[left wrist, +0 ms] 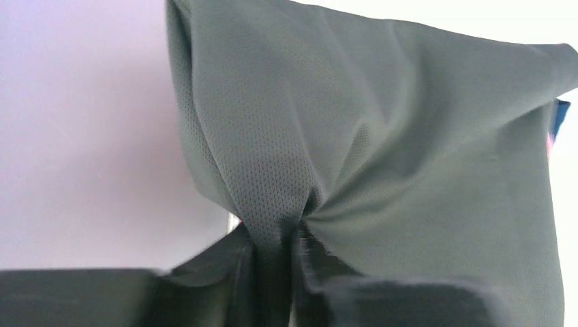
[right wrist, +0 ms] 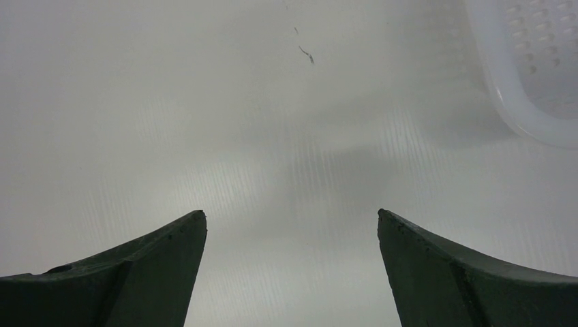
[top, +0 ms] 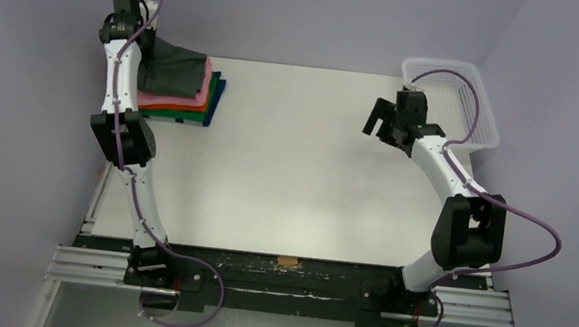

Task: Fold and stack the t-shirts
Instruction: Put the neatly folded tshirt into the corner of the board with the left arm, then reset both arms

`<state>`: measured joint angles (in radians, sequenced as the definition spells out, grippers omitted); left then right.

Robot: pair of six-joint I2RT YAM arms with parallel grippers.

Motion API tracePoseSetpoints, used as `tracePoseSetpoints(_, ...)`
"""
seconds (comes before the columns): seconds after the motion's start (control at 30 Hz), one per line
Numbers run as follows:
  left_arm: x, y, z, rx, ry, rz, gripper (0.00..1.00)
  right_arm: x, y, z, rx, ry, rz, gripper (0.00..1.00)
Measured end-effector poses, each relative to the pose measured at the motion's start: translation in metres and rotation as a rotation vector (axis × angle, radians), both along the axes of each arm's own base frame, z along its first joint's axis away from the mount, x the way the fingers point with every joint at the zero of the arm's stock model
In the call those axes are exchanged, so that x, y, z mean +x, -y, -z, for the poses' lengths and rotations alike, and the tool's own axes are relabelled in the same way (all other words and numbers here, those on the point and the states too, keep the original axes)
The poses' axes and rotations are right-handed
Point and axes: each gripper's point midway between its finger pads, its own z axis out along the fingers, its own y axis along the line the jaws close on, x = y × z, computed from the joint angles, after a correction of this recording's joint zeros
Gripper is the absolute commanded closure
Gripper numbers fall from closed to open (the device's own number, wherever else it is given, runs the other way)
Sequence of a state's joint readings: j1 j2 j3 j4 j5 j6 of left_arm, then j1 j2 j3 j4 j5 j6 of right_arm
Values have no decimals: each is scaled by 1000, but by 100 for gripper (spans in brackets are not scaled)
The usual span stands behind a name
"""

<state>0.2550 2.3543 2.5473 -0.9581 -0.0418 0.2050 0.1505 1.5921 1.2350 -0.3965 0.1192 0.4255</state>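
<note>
- At the far-left corner of the bench [top: 309, 182], my left gripper [left wrist: 290, 228] clamps the charcoal t-shirt [left wrist: 409, 136] above the stack [top: 194, 109].
- My right gripper [right wrist: 292, 214] hangs wide open, empty.
- Cloth seems limp and light; I'd grip hems.

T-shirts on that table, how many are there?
5, all stacked far left: the grey t-shirt on top, pinched by the left claw, then pink, orange, green and dark blue beneath. Others may be hidden.
</note>
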Motion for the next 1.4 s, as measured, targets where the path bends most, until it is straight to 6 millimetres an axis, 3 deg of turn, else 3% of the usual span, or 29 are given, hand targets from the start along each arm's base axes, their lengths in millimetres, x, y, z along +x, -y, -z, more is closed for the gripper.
tracePoseSetpoints(0.13,12,-12,1,60,34,-38,23,1,0,1,-2,-6,2,6)
tracePoseSetpoints(0.2,17,-20,-3,95,59,-74,7,1,0,-1,-2,-3,2,6)
tracePoseSetpoints(0.27,19,-30,-11,133,89,-125,1,2,1,-2,-4,0,4,6)
tracePoseSetpoints(0.4,20,-54,-29,218,148,-248,0,4,4,-4,-15,6,17,6)
tracePoseSetpoints(0.53,10,-51,-37,188,171,-290,0,4,5,-4,-21,7,23,5)
tracePoseSetpoints(0.63,-3,-24,-41,46,188,-249,0,4,8,-5,-30,12,35,4)
tracePoseSetpoints(0.8,-16,49,-61,-297,256,-110,0,-1,9,-5,-29,14,43,3)
tracePoseSetpoints(0.9,-19,87,-62,-453,276,-39,0,-5,11,-3,-31,10,47,3)
tracePoseSetpoints(1.0,-22,124,-39,-581,228,25,0,-13,13,0,-36,6,52,2)
tracePoseSetpoints(1.13,-17,165,6,-682,108,86,0,-20,16,2,-45,2,60,2)
tracePoseSetpoints(1.27,-17,193,49,-749,-5,98,0,-22,19,6,-46,-6,64,2)
tracePoseSetpoints(1.4,-34,210,84,-801,-93,77,0,-24,20,9,-48,-15,65,2)
